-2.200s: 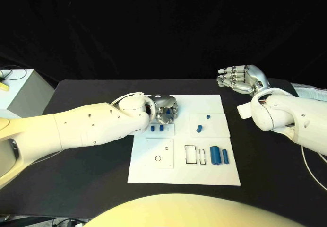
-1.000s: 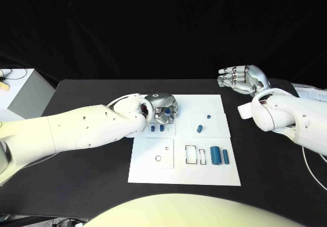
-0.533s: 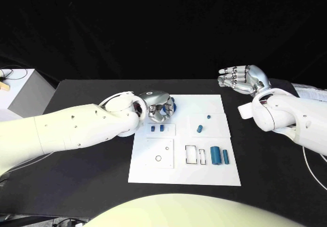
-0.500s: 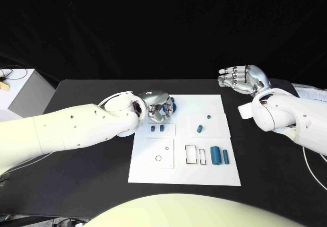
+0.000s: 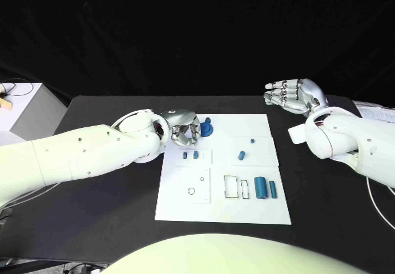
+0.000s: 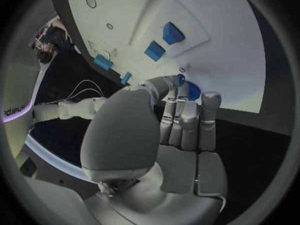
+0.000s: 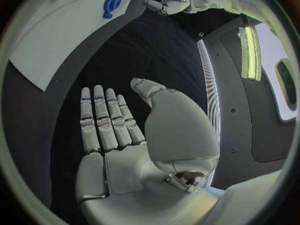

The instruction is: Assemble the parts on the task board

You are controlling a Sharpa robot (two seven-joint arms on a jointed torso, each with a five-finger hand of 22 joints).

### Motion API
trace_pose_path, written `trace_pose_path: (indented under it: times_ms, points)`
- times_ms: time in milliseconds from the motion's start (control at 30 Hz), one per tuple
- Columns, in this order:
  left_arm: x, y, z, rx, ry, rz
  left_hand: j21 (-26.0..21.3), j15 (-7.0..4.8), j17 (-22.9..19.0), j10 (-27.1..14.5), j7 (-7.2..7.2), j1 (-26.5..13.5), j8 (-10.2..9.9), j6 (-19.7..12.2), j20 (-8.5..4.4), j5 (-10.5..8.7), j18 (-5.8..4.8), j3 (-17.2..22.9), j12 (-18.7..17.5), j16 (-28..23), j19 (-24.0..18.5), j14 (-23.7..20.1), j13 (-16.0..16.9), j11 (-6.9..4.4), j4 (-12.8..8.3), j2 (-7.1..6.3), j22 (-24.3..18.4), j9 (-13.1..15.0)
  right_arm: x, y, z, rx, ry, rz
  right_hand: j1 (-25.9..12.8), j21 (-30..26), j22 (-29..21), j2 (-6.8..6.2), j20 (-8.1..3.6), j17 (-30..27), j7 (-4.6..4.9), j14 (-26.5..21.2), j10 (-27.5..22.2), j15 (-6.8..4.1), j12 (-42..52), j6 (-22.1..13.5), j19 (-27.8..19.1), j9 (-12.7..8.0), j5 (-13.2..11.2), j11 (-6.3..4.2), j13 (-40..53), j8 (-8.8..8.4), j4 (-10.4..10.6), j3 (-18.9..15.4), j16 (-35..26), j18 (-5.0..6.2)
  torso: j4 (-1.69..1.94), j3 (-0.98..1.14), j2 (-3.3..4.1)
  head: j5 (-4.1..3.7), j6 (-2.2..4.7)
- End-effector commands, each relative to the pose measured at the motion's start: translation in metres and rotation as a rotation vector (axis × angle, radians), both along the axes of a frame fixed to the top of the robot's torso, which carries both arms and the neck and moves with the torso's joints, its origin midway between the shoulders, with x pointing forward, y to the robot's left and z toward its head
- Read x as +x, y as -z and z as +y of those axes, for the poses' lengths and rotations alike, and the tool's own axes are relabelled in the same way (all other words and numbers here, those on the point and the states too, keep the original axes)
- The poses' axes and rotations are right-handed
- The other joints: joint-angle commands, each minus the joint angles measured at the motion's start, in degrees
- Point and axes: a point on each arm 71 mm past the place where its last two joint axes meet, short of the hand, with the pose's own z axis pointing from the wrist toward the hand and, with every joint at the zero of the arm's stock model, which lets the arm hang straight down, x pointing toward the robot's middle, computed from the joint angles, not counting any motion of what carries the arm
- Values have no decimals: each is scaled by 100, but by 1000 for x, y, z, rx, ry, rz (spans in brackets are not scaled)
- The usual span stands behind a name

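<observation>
Since earlier, your left hand (image 5: 182,131) lifted, grasping a round blue part (image 5: 206,127), half-hidden by fingers, beside the white task board's (image 5: 222,212) far corner; right hand (image 5: 294,96) stayed still.

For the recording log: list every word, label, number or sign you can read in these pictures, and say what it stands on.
None can be read for certain.
Dark lettering on a curved edge at the rim of the left wrist view: too blurred and cut off to read.
The task board bears only black outlines and holes; the blue parts carry no marks.
</observation>
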Motion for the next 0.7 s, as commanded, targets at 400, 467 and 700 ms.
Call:
trace_pose_path:
  times_ms: [400, 467, 700]
  points:
    - [0, 3, 7, 14, -12, 49, 32, -5, -9, 133, 20, -47, -32, 36, 5, 32, -90, 46, 14, 8, 36, 16, 209, -98, -8, 9, 12, 8, 0, 0, 0, 3, -14, -6, 14, -2, -5, 47, -9, -6, 284, 36, 31, 21, -24, 55, -40, -4, -36, 17, -1, -11, -10, -10, -3, 70, -7, 3, 0, 0, 0]
    - [0, 3, 7, 16, -13, 52, 32, -5, -9, 133, 20, -47, -32, 36, 5, 32, -90, 46, 14, 8, 36, 16, 209, -98, -8, 9, 12, 8, 0, 0, 0, 3, -13, -6, 14, -2, -5, 47, -9, -6, 284, 36, 31, 21, -24, 55, -40, -4, -36, 17, -1, -11, -10, -10, -3, 70, -7, 3, 1, 1, 0]
    - [-1, 4, 9, 20, -18, 63, 44, -2, 12, 136, 22, -65, -38, 43, 6, 29, -95, 53, 11, 10, 50, 24, 214, -96, -4, 7, 34, 11, 0, 0, 0, 3, -12, -6, 14, 0, -28, 45, -8, -23, 284, 41, 35, 21, -27, 64, -40, -13, -33, 17, -2, -18, -16, -12, -4, 70, -5, 6, 3, -9, 0]
